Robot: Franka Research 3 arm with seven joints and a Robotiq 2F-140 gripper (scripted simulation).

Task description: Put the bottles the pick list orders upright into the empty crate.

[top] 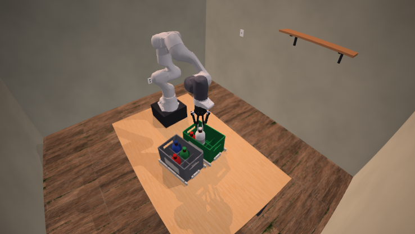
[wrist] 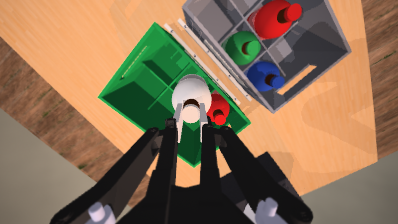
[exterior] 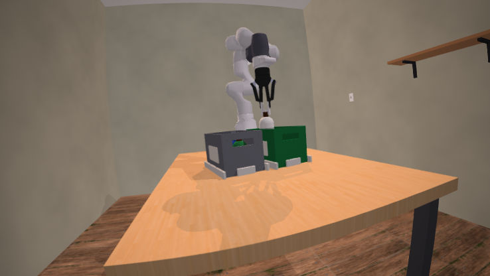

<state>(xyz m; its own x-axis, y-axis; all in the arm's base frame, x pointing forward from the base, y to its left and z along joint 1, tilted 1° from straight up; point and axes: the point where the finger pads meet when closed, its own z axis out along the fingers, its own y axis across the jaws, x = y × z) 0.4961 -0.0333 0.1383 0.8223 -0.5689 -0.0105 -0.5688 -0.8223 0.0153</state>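
My gripper (top: 200, 126) (exterior: 265, 110) (wrist: 191, 111) is shut on the neck of a white bottle (top: 200, 136) (exterior: 266, 123) (wrist: 191, 89). The bottle hangs upright, partly inside the green crate (top: 215, 151) (exterior: 289, 150); its shoulder is above the rim and its base is hidden. A red bottle (top: 192, 135) (wrist: 219, 105) stands beside it in the green crate. The grey crate (top: 195, 168) (exterior: 242, 158) holds a blue bottle (top: 176, 146) (wrist: 261, 76), a green bottle (top: 184, 152) (wrist: 240, 47) and a red bottle (top: 176, 159) (wrist: 270, 21). I cannot see the pick list.
Both crates sit level, side by side on the table (top: 247, 174) (exterior: 342, 192), with pale low strips (top: 172, 171) (exterior: 246, 170) around their bases. Dividers split both crates into compartments. The arm's black base block (top: 168, 116) is behind them. A wall shelf (top: 317, 42) is far off to the right.
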